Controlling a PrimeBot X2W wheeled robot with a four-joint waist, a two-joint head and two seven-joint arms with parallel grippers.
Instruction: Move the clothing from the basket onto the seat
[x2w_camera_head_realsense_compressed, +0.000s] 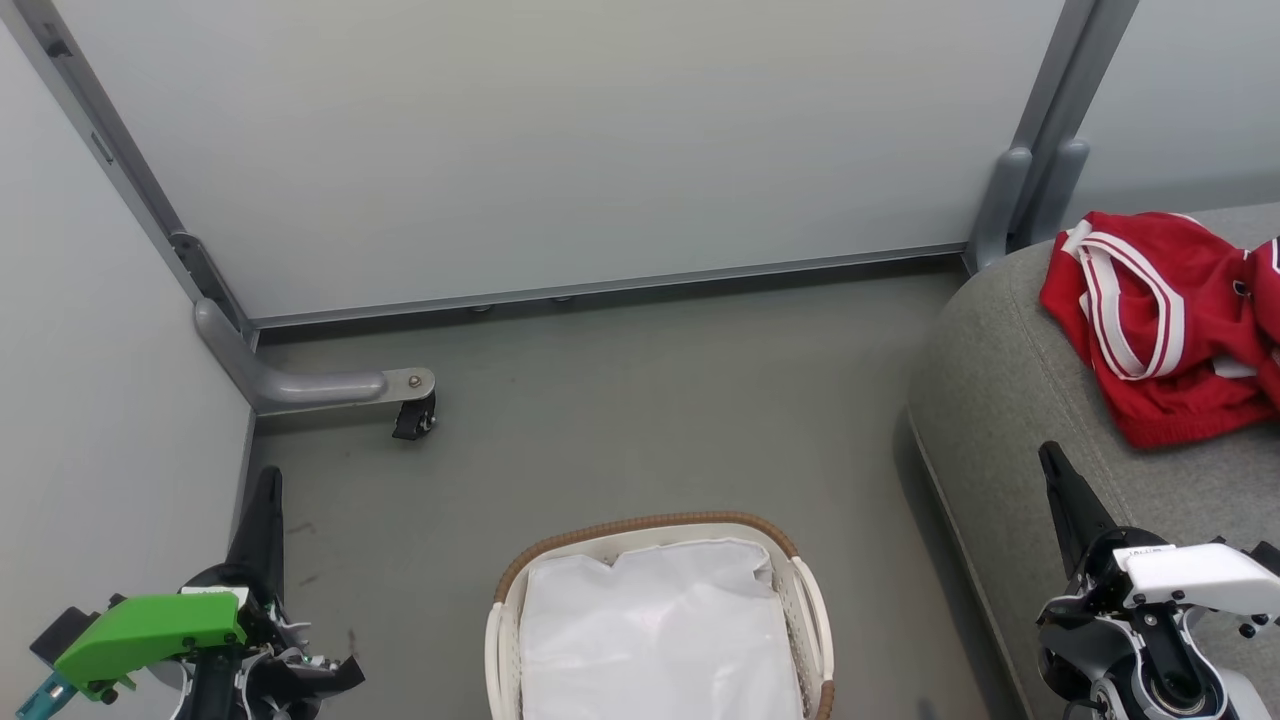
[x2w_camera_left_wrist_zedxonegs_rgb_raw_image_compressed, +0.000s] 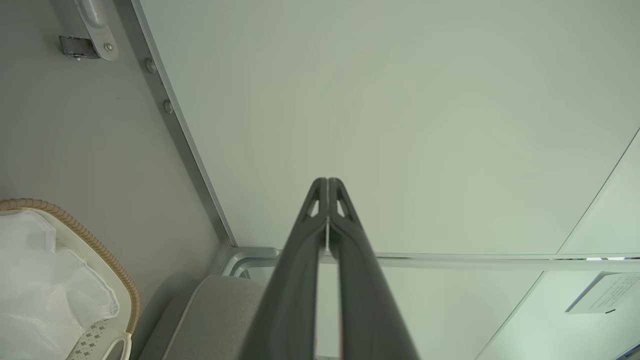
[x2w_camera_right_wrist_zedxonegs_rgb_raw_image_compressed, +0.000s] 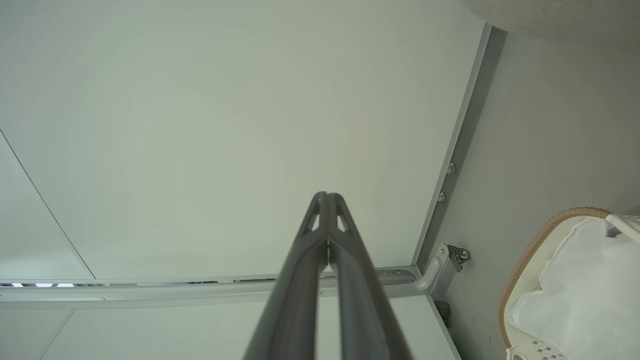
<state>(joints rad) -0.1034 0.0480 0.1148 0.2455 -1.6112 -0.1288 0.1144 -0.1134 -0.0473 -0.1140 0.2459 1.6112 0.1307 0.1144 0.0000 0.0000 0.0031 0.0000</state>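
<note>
Your left gripper (x2w_camera_head_realsense_compressed: 268, 480) and right gripper (x2w_camera_head_realsense_compressed: 1050, 455) flank the basket (x2w_camera_head_realsense_compressed: 640, 527), closed and empty, its white liner (x2w_camera_head_realsense_compressed: 660, 630) bare and the clothing (x2w_camera_head_realsense_compressed: 1160, 320) on the seat (x2w_camera_head_realsense_compressed: 1000, 400) right of the basket, so the move looks finished: just check nothing remains.

Bright, even light, soft shadows, sharp focus.

The clothing (x2w_camera_head_realsense_compressed: 1160, 320) is soft red cloth with a slight sheen; the seat (x2w_camera_head_realsense_compressed: 1000, 400) is coarse, matt grey fabric. The basket (x2w_camera_head_realsense_compressed: 497, 640) is white perforated plastic, its rim wrapped in brown woven cord, and the liner (x2w_camera_head_realsense_compressed: 660, 630) looks thin, white and faintly glossy. The floor (x2w_camera_head_realsense_compressed: 650, 400) is smooth, dull grey. The left pincer (x2w_camera_left_wrist_zedxonegs_rgb_raw_image_compressed: 327, 182) and right pincer (x2w_camera_right_wrist_zedxonegs_rgb_raw_image_compressed: 327, 196) are matt dark plastic; the wall frame (x2w_camera_head_realsense_compressed: 310, 386) is satin grey metal.
</note>
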